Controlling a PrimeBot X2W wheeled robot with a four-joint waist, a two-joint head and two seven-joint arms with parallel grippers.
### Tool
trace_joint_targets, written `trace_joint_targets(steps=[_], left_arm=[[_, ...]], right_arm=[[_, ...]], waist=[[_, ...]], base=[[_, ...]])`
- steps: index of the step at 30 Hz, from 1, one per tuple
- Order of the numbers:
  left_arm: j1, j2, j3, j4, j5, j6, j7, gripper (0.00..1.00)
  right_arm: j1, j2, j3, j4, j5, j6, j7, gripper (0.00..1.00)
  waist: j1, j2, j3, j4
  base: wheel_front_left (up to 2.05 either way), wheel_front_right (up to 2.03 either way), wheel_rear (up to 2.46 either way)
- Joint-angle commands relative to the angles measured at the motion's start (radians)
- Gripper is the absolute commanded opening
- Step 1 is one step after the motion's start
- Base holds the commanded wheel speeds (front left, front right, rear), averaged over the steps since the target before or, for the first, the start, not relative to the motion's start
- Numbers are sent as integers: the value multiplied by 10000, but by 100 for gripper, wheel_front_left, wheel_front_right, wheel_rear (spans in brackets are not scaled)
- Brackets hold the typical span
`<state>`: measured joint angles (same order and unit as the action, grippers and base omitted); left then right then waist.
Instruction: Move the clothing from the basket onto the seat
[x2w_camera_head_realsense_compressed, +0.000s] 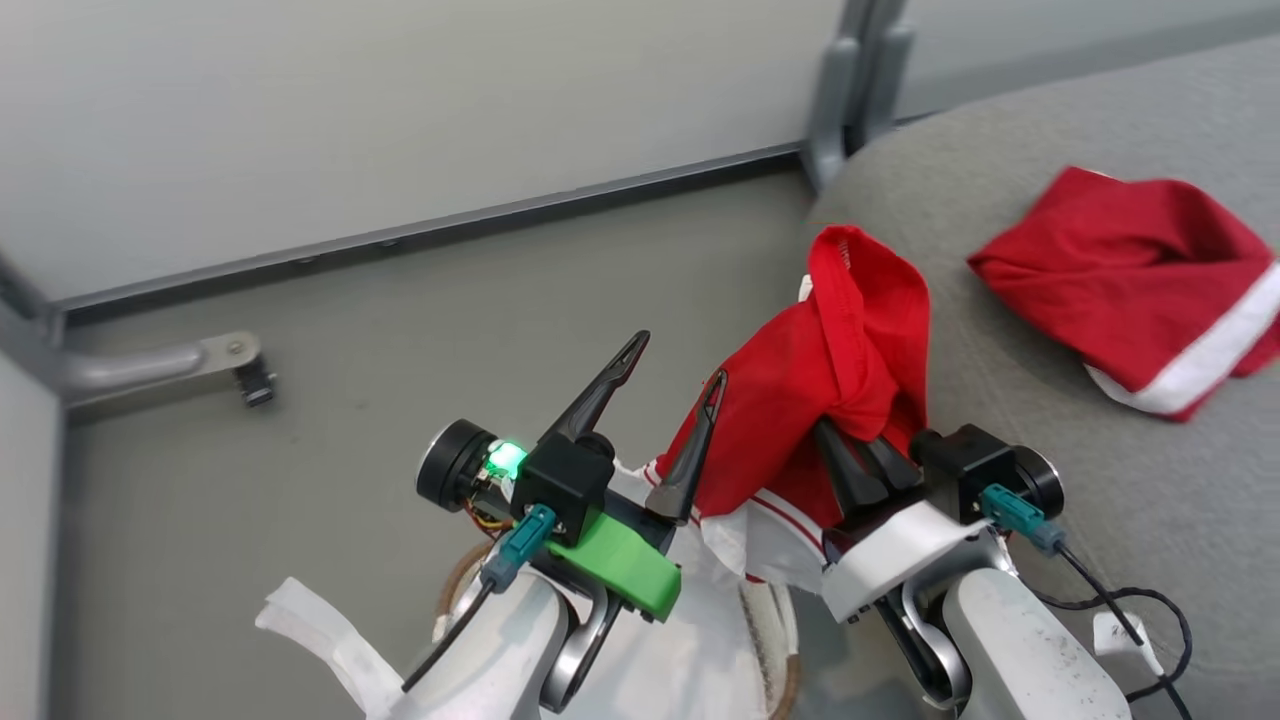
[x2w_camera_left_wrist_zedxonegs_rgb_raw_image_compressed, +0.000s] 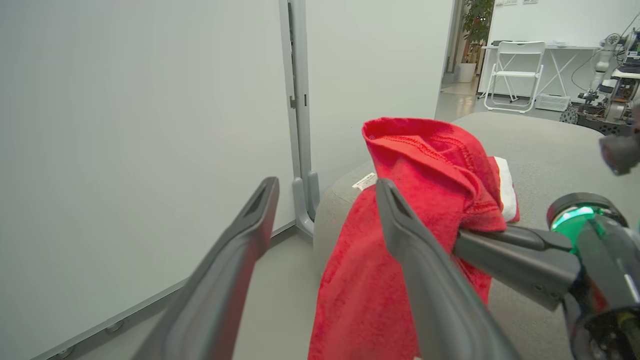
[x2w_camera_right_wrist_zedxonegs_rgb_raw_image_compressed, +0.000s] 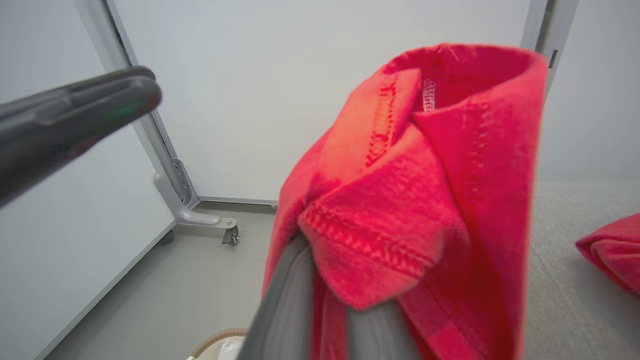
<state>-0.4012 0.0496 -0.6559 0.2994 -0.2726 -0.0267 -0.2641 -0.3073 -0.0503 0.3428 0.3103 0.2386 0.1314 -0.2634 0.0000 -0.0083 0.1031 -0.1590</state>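
Observation:
A red garment of the clothing (x2w_camera_head_realsense_compressed: 840, 340) hangs bunched over my right gripper (x2w_camera_head_realsense_compressed: 855, 445), which is shut on it, with the fingertips buried in the cloth. It hangs at the near left edge of the grey seat (x2w_camera_head_realsense_compressed: 1000, 450). My left gripper (x2w_camera_head_realsense_compressed: 680, 357) stands open just left of it, holding nothing; its right finger lies against the cloth. In the left wrist view the left gripper (x2w_camera_left_wrist_zedxonegs_rgb_raw_image_compressed: 325, 192) gapes beside the garment (x2w_camera_left_wrist_zedxonegs_rgb_raw_image_compressed: 425, 165). A second red garment with white trim (x2w_camera_head_realsense_compressed: 1130, 270) lies on the seat. The basket (x2w_camera_head_realsense_compressed: 785, 640) sits below both arms, mostly hidden.
A white sheet (x2w_camera_head_realsense_compressed: 320, 630) lies inside the basket. Grey partition walls stand behind, with a caster foot (x2w_camera_head_realsense_compressed: 250, 380) on the floor at left and a post (x2w_camera_head_realsense_compressed: 840, 90) by the seat. Cables (x2w_camera_head_realsense_compressed: 1150, 610) trail beside my right forearm.

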Motion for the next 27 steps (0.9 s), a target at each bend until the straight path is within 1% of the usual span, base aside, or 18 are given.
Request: trace_joint_targets(steps=[1,5,7,12,16,18,23,27], left_arm=[[31,26,39,47,112,-62,-3,100],[77,31,206,182,229,-162,-3,100],[101,32,251,237,280,-206,-3,100],[160,37,388,433,410,-291,-3,100],[253,40,508,594,518,-391,-3,100],[234,40,543,696,595,-434,-3,100],[129,40,573,886,770,-535,-3,100],[-32,39,648,1103,1022,-610,-3,100]], right_arm=[[136,-46,-113,-82,11,-14,-17,0],[268,-111,-236,-226,50,-14,-17,0],[296,-185,-298,-290,62,-14,-18,0],[11,-433,-453,-429,31,-14,-16,0],[-627,-785,-714,-577,30,-14,-18,0],[-1075,-1066,-884,-639,29,-14,-16,0],[-2592,-2051,-1357,-838,-83,-14,-18,0],[-3987,-2802,-2081,-807,9,-14,-16,0]], waist=[[0,83,358,-1494],[0,83,524,-2229],[0,83,607,-2469],[0,83,829,-2892],[0,83,1047,-3131],[0,83,1177,-3181],[0,83,1565,-3123],[0,83,2028,-2990]], base=[[0,0,0],[0,0,0],[0,0,0],[0,0,0],[0,0,0],[0,0,0],[0,0,0],[0,0,0]])
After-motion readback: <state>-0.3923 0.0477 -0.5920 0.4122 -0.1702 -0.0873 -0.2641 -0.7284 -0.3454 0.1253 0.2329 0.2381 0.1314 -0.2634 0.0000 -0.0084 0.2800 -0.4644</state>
